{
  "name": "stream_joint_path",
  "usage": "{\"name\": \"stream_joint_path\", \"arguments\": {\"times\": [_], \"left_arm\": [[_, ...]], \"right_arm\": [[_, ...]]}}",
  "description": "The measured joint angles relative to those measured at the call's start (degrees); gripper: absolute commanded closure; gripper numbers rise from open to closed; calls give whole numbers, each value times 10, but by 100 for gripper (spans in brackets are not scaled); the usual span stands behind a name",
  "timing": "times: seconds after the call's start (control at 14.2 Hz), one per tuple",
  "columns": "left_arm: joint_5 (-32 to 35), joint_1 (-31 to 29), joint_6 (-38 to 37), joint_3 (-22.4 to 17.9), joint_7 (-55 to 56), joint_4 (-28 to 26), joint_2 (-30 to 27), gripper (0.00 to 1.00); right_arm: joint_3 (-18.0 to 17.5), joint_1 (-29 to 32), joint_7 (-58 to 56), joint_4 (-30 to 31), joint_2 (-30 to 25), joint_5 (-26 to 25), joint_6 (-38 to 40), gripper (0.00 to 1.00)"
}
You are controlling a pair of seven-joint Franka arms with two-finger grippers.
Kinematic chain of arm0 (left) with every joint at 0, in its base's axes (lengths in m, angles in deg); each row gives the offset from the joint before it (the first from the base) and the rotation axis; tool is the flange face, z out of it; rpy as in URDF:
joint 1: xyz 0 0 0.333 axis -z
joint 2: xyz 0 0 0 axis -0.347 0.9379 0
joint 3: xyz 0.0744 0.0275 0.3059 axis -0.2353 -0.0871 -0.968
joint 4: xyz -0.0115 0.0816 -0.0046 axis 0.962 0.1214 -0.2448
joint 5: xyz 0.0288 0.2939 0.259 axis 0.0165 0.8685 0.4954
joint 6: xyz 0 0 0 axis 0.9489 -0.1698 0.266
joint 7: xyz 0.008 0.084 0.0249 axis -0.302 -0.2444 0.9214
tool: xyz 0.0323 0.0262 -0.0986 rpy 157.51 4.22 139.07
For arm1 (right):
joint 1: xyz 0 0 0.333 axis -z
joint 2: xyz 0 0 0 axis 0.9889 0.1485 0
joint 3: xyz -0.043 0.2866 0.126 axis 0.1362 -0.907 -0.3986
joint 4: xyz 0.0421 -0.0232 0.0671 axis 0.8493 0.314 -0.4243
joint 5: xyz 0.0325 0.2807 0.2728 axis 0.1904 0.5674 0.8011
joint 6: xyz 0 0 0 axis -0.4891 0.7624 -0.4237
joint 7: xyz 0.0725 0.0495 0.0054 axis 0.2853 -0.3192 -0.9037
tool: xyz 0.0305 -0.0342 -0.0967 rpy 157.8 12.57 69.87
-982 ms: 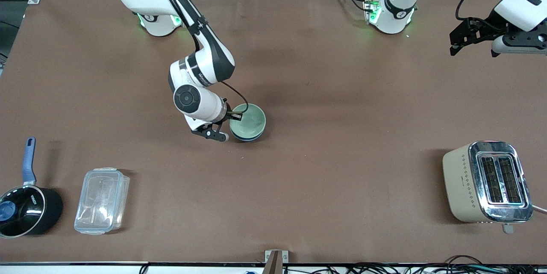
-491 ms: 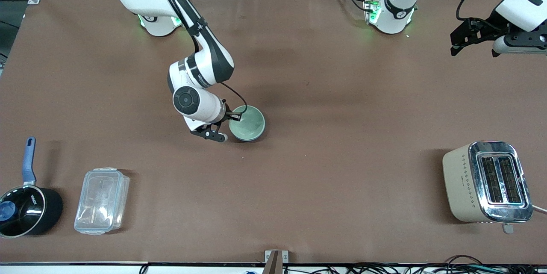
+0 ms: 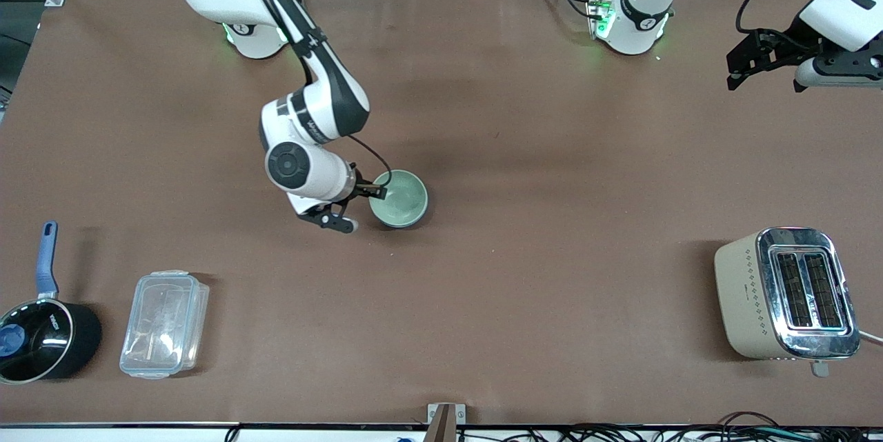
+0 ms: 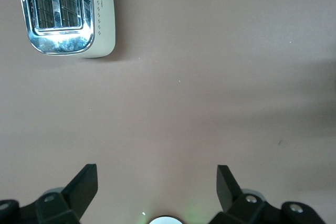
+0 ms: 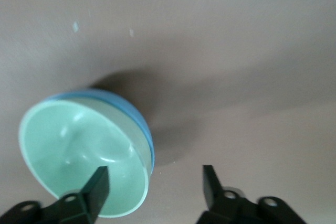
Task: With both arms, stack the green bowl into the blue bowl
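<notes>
The green bowl [image 3: 399,198] sits nested inside the blue bowl [image 3: 416,221] near the table's middle. Only a thin blue edge shows around it. In the right wrist view the green bowl [image 5: 84,166] fills the blue bowl [image 5: 143,125]. My right gripper [image 3: 359,207] is open at the bowls' rim on the side toward the right arm's end. In its wrist view the right gripper [image 5: 154,183] straddles the rim without gripping: one finger over the green inside, the other over the table. My left gripper [image 3: 762,64] waits open and empty over the left arm's end of the table, also shown in its wrist view [image 4: 156,183].
A cream and chrome toaster [image 3: 786,294] stands near the left arm's end, also in the left wrist view [image 4: 68,11]. A black saucepan with a blue handle [image 3: 41,338] and a clear lidded plastic box [image 3: 164,323] sit near the right arm's end, close to the front camera.
The green bowl has settled level into the blue bowl. My right gripper has let go and drawn back a little toward the right arm's end. The left arm has barely moved.
</notes>
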Motion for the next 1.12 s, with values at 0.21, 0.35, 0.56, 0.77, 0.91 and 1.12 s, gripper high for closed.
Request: {"name": "stream_joint_path", "arguments": {"times": [0.21,0.35,0.56,0.77,0.91,1.12], "left_arm": [[0,0,6,0,0,-1,7,0],[0,0,10,0,0,-1,12,0],[0,0,13,0,1,0,14,0],[0,0,13,0,1,3,13,0],[0,0,13,-1,1,6,13,0],[0,-1,14,-1,1,11,13,0]], "right_arm": [[8,69,-51,-9,-60,-15,33,0],[10,127,-79,-10,-105,-59,65,0],[10,187,-96,-11,-155,-130,99,0],[10,222,-131,-12,-182,-159,105,0],[10,252,-176,-13,-199,-161,117,0],[10,286,-212,-13,-236,-174,158,0]]}}
